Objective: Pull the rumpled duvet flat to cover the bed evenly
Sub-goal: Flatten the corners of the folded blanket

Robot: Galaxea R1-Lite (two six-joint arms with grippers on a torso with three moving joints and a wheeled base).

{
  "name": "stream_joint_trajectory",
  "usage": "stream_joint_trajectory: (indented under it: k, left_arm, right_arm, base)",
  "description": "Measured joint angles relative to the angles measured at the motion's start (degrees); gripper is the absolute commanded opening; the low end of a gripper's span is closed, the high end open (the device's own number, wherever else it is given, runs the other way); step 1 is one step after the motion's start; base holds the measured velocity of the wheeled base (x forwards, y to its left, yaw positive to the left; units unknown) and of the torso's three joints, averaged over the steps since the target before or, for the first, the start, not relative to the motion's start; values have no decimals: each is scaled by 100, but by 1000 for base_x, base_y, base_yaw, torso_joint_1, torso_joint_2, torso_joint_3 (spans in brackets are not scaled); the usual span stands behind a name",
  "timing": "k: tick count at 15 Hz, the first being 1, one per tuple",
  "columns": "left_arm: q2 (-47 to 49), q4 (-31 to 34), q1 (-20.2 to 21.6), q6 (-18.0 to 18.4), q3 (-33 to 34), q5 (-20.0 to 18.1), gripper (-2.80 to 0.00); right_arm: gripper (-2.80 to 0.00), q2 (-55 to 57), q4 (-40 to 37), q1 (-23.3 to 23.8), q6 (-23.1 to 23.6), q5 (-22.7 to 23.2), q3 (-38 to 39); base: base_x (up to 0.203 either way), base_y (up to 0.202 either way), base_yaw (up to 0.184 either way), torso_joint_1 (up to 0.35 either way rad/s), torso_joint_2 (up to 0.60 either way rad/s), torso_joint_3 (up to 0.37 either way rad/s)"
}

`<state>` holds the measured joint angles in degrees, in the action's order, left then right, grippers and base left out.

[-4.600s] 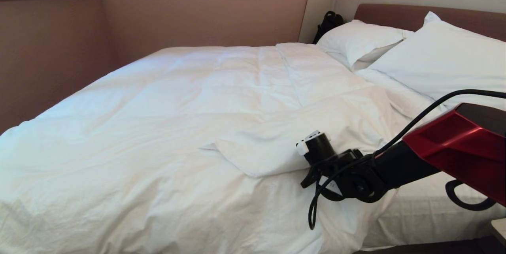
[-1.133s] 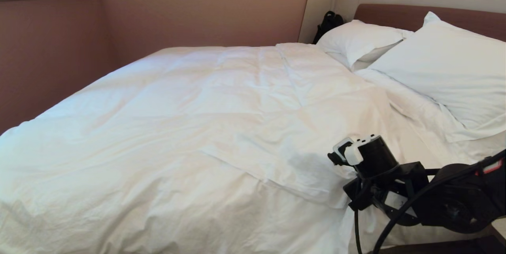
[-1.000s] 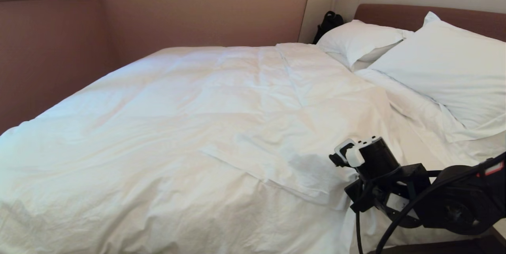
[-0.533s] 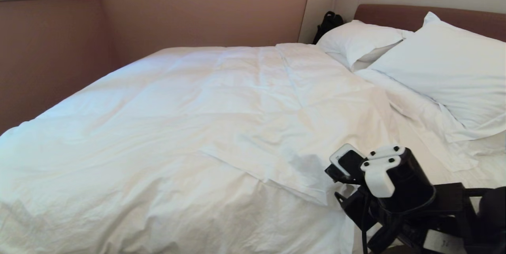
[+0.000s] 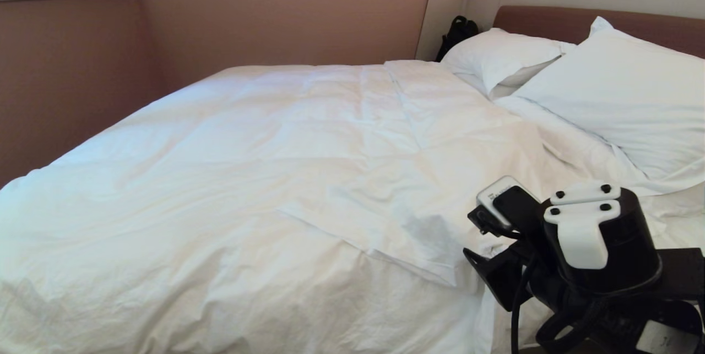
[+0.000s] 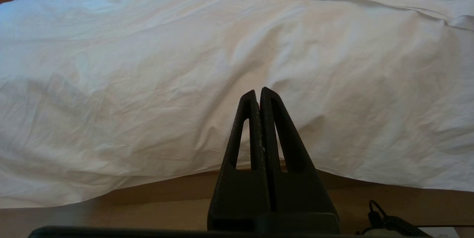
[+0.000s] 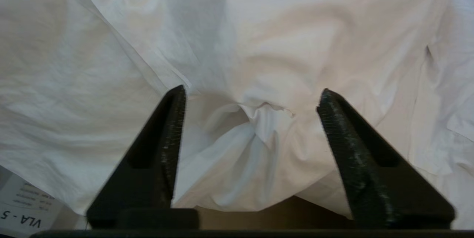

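We find the duvet top unobstructed to the far wall; pillows block the headboard end; right claw gapes beside its bunched corner.

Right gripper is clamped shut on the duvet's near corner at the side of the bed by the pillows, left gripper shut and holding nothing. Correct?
Not quite. The right gripper is open, not clamped: the right wrist view shows its fingers spread wide with the duvet corner loose between them. The left gripper is shut and holds nothing.
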<state>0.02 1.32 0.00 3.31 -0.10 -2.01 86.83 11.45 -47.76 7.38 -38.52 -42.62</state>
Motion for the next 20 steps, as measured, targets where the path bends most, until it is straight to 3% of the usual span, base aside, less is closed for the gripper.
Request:
stream_joint_trajectory:
  k: [7,13,19,20]
  left_arm:
    - [0,0,0,-1,0,1,-280]
    - [0,0,0,1,0,1,-280]
    - [0,0,0,1,0,0,-280]
    - [0,0,0,0,0,0,-280]
  right_arm:
    - [-280,695,879,333,-42,620,28]
    - [-280,958,1059,191,380,481,251]
    - [-280,1043,1048,68,510,505,517]
    - [0,1062,1061,61,584,532,627]
  base:
    - [0,0,0,0,0,0]
    - [0,0,0,0,0,0]
    - [0,0,0,0,0,0]
    - [0,0,0,0,0,0]
